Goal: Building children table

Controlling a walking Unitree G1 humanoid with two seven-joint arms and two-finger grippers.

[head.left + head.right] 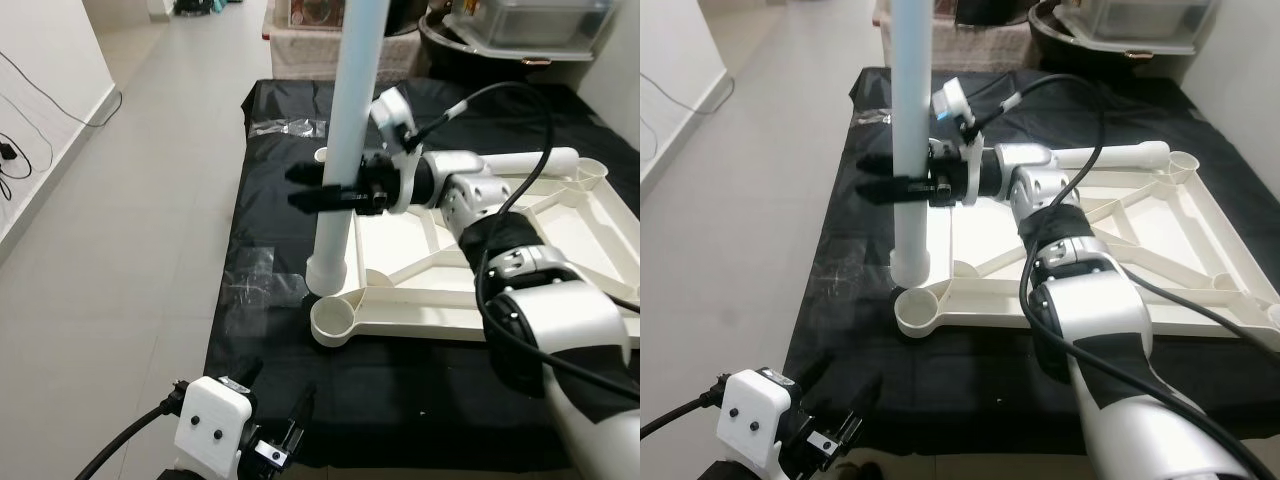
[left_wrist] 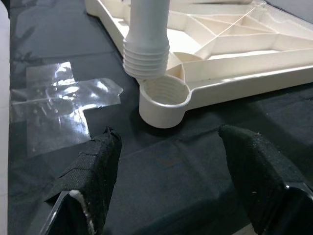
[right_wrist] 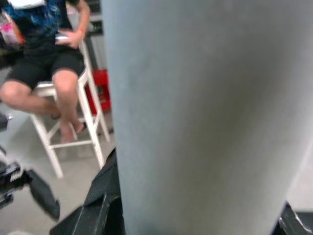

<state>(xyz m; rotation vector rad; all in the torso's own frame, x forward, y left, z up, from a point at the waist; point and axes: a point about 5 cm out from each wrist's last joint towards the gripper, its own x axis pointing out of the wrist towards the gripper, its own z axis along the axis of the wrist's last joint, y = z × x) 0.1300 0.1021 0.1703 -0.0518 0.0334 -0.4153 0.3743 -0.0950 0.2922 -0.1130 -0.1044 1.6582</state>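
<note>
A white table top (image 1: 440, 325) lies upside down on a black sheet (image 1: 270, 120), with a round socket (image 1: 335, 322) at its near left corner. My right gripper (image 1: 297, 187) is shut on a long white table leg (image 1: 345, 150) and holds it upright. The leg's threaded end (image 2: 145, 54) hangs just above and slightly behind the threaded socket (image 2: 164, 95), apart from it. My left gripper (image 1: 278, 395) hovers open, low over the sheet in front of that corner, with nothing between its fingers (image 2: 93, 166). A second white leg (image 1: 530, 160) lies along the far side of the table top.
Clear tape (image 1: 255, 270) is stuck on the sheet left of the socket. Tiled floor (image 1: 120, 200) runs along the left. A dark tub and a grey box (image 1: 530, 25) stand at the back. A person (image 3: 54, 54) sits on a white stool in the right wrist view.
</note>
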